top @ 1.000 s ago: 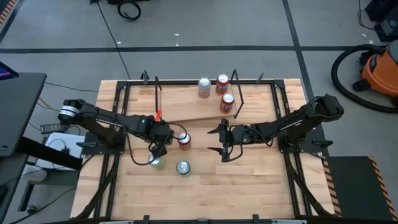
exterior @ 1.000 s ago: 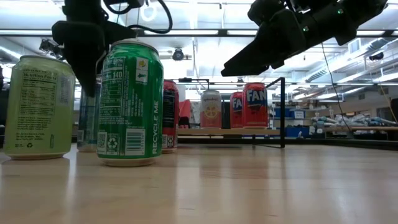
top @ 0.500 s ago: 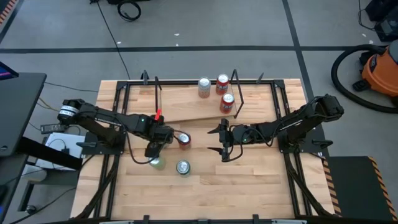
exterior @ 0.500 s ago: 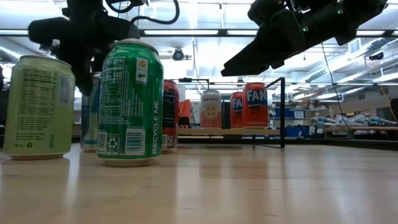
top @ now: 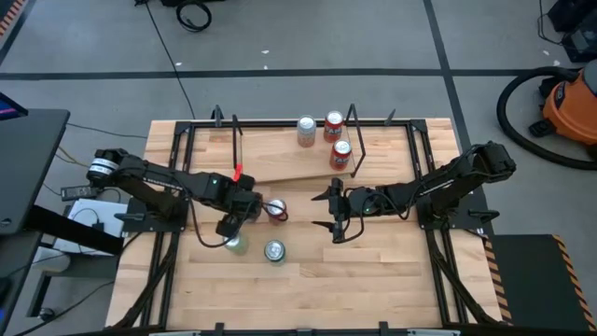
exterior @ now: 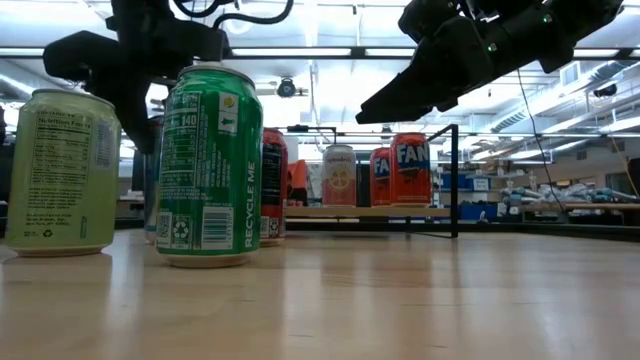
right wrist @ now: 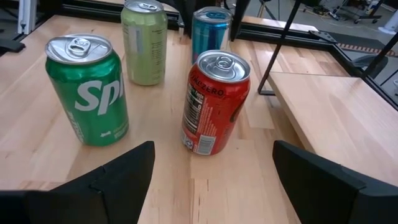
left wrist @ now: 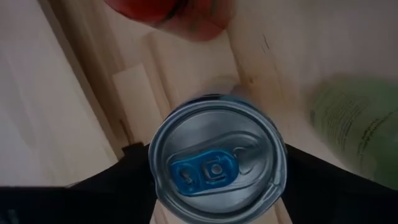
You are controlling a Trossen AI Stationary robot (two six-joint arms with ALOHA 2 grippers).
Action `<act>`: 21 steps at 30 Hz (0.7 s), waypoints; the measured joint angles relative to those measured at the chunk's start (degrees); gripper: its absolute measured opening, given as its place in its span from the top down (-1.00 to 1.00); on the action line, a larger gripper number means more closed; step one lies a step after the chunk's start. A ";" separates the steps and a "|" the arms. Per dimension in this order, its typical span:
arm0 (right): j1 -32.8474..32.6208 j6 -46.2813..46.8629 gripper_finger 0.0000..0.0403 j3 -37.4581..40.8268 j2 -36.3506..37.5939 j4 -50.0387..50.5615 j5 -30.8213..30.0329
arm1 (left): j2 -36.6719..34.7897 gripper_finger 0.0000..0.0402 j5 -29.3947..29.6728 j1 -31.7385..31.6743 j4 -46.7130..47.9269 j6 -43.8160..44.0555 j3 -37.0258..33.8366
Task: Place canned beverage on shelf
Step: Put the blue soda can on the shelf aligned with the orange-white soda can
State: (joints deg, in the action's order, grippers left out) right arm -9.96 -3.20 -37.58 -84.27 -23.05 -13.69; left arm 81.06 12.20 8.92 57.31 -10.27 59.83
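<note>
Blue can [left wrist: 216,167]: I see it between my left gripper [left wrist: 211,186] fingers, jaws closed on it.
Right gripper [right wrist: 211,180]: parted, empty.

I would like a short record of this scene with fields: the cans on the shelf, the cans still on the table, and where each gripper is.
shelf: pale board between black rod uprights, at the table's far side
cans on shelf: three; silver can, two red cans
cans on table: blue-tab can, red can, dark green can, pale green can
left gripper: closed on the blue-tab can, one finger on each side of it
right gripper: open, hanging above the table, holding nothing
</note>
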 joint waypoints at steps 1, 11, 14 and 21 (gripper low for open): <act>0.00 0.02 -0.67 0.00 0.00 0.00 0.32 | 0.00 -0.49 0.14 0.15 -0.01 0.62 0.00; 0.00 0.02 -0.67 0.00 0.00 0.01 1.27 | 0.00 -0.82 0.18 1.32 2.26 9.53 2.02; 0.00 0.02 -0.67 0.00 0.00 0.00 1.29 | -0.02 -0.82 0.15 1.33 3.15 15.29 4.84; 0.00 0.02 -0.67 0.00 0.00 0.00 1.29 | -0.05 -0.82 -0.75 0.86 4.12 35.50 8.44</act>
State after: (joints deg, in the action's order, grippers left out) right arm -9.96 -3.18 -37.58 -84.27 -23.05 -12.40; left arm 81.01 11.46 9.78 61.42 25.23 68.27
